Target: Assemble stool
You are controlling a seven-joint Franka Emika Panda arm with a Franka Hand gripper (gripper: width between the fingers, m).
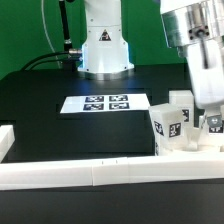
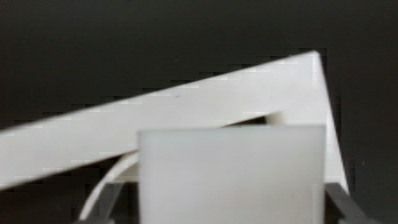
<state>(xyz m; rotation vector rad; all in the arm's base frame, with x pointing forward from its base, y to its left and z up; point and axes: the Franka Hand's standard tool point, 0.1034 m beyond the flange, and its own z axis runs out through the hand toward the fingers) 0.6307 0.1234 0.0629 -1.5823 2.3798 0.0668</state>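
In the wrist view a white leg block (image 2: 231, 170) fills the gap between my dark fingers (image 2: 118, 198), and my gripper (image 2: 228, 208) is shut on it. In the exterior view my gripper (image 1: 208, 108) hangs blurred at the exterior view's right, over a cluster of white tagged stool parts. One tagged block (image 1: 165, 122) stands at the cluster's left, another (image 1: 181, 101) behind it, and a third (image 1: 214, 123) right under my fingers. I cannot make out the round seat apart from these.
The marker board (image 1: 106, 103) lies mid-table before the robot base (image 1: 105, 45). A long white rail (image 1: 95, 173) runs along the near edge and another (image 1: 8, 142) on the exterior view's left. The rails' corner (image 2: 214, 105) shows behind the held block.
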